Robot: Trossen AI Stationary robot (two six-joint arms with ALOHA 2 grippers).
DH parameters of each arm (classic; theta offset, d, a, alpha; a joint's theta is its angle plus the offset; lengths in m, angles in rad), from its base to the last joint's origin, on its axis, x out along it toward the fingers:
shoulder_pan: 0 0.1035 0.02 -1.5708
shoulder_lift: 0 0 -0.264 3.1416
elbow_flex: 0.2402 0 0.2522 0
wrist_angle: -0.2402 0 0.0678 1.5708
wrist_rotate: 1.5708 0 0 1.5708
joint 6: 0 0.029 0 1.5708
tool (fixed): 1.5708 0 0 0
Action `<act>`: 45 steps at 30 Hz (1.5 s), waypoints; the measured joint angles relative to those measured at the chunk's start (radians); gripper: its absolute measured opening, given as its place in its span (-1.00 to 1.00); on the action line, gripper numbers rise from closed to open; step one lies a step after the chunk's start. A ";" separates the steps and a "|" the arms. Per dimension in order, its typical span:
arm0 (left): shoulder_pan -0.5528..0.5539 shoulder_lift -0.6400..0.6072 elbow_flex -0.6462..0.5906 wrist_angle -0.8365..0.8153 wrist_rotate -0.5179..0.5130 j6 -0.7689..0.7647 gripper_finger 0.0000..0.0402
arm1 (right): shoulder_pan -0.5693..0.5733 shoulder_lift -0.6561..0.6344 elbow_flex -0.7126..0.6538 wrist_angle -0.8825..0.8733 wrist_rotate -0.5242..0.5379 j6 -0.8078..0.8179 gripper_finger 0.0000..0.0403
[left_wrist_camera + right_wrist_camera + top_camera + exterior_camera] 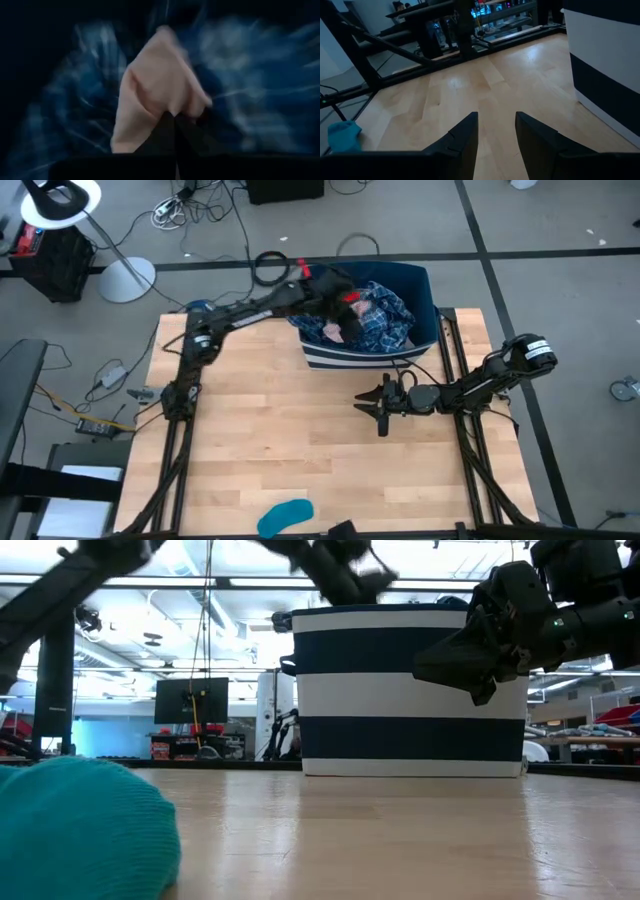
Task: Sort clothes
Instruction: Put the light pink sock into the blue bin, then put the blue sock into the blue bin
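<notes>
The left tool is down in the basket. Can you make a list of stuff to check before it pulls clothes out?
1. Left tool is over the striped basket: ok.
2. Left tool is pinched shut on a pink piece, with the blue plaid shirt below it: ok.
3. Only that one piece will come up: ok, the plaid shirt lies clear of it.
4. Right tool is out of the way, open and empty over the bare table, beside the basket: ok.
5. Teal sock already lies apart at the table's near edge: ok.
6. Other clothes deeper in the basket: cannot tell.
</notes>
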 joint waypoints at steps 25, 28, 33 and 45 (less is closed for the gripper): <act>0.022 0.251 0.092 -0.020 0.064 -0.065 -0.67 | 0.000 0.000 0.000 -0.001 0.000 -0.008 -0.34; 0.021 0.239 0.101 -0.027 0.062 -0.054 -0.51 | 0.000 0.000 0.000 -0.001 0.000 -0.008 -0.34; 0.026 0.197 0.099 -0.098 0.062 -0.069 -0.40 | 0.001 0.000 0.000 -0.002 -0.009 -0.007 -0.34; -0.001 -0.051 0.104 -0.381 0.069 -0.020 -0.40 | 0.002 0.000 0.000 -0.011 -0.017 0.002 -0.34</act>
